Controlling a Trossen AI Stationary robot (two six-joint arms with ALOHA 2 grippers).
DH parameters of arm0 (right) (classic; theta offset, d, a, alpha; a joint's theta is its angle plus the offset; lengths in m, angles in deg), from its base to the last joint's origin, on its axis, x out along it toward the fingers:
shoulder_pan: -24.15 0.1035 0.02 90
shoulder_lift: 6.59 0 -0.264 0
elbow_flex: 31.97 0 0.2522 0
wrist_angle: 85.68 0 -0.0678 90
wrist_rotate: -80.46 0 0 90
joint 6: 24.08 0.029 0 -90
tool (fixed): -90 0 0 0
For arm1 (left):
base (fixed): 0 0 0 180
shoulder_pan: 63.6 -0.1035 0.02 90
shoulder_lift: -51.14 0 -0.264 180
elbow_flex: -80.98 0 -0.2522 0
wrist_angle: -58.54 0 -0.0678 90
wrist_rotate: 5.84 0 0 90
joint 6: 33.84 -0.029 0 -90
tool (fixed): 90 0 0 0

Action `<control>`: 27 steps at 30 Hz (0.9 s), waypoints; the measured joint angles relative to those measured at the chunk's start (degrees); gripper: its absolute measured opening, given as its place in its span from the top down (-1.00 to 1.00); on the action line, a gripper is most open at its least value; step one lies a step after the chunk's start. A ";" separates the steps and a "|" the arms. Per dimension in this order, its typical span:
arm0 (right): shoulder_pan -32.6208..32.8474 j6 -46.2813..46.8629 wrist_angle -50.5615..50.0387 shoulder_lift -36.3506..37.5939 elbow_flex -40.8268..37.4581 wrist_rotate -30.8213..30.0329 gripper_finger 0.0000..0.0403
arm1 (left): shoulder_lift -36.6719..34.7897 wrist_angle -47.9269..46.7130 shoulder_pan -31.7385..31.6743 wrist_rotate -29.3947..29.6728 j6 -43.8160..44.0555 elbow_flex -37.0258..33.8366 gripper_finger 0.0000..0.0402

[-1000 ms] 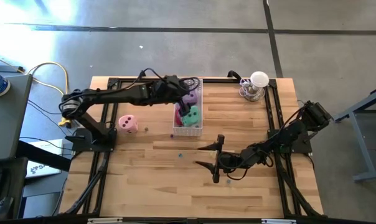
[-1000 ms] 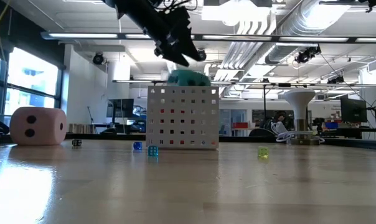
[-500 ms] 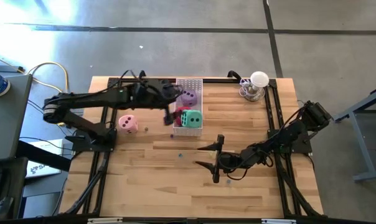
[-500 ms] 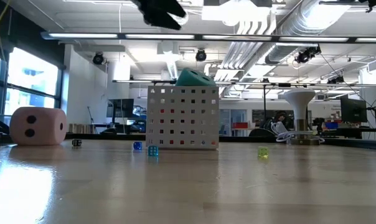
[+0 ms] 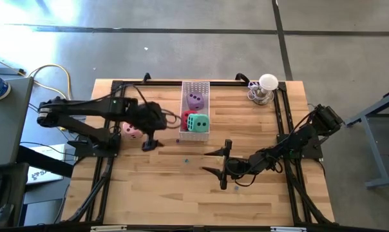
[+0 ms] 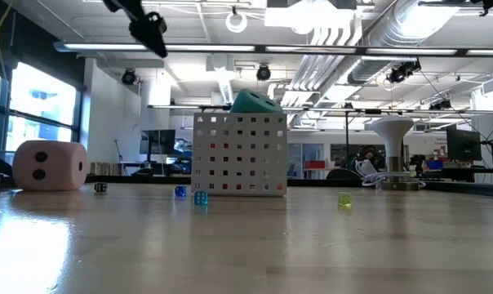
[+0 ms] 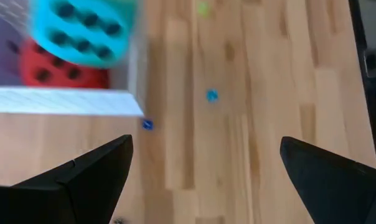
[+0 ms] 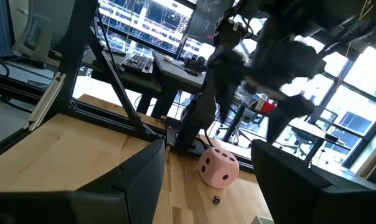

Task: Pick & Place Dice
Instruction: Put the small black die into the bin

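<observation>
While my left tool (image 5: pixel 151 143) hangs above the wooden slatted worktop (image 5: pixel 181 187) with its two dark fingers spread wide and nothing between them, it sits between the soft pink cube with dark pips (image 5: pixel 131 131) and the white perforated rectangular tray (image 5: pixel 196 135). From above I see the pink die resting on the worktop's left part, just beside the left arm and partly covered by it. In the low view that same pink die (image 6: pixel 49 166) stands alone on the left, apart from the tray (image 6: pixel 239 155).

Inside the tray I count three dice: the purple soft cube (image 5: pixel 195 100) in the far part, the green soft cube (image 5: pixel 198 122) in the near part, and the red soft cube (image 5: pixel 186 119) touching the green one on its left. My left wrist view shows the green die (image 7: pixel 83 30) lying partly on top of the red one (image 7: pixel 62 71) behind the tray wall.

A few tiny dice lie scattered on the boards near the tray: a blue one (image 7: pixel 211 95), another blue one (image 7: pixel 147 124) and a yellow-green one (image 6: pixel 344 198).

My right tool (image 5: pixel 218 163) waits high over the worktop's near middle, fingers spread and empty, pointing left. A white-topped lamp-like stand (image 5: pixel 266 88) sits at the far right corner.
</observation>
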 joint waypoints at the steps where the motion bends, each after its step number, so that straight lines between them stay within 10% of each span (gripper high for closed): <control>1: 0.00 0.00 0.00 0.00 0.00 0.00 -0.15 | 0.02 -0.04 0.46 -0.34 -0.45 -1.10 -0.98; 27: -0.04 0.02 -0.07 0.00 0.00 0.00 -0.15 | 0.07 1.78 -4.91 0.88 -3.68 -22.16 -0.98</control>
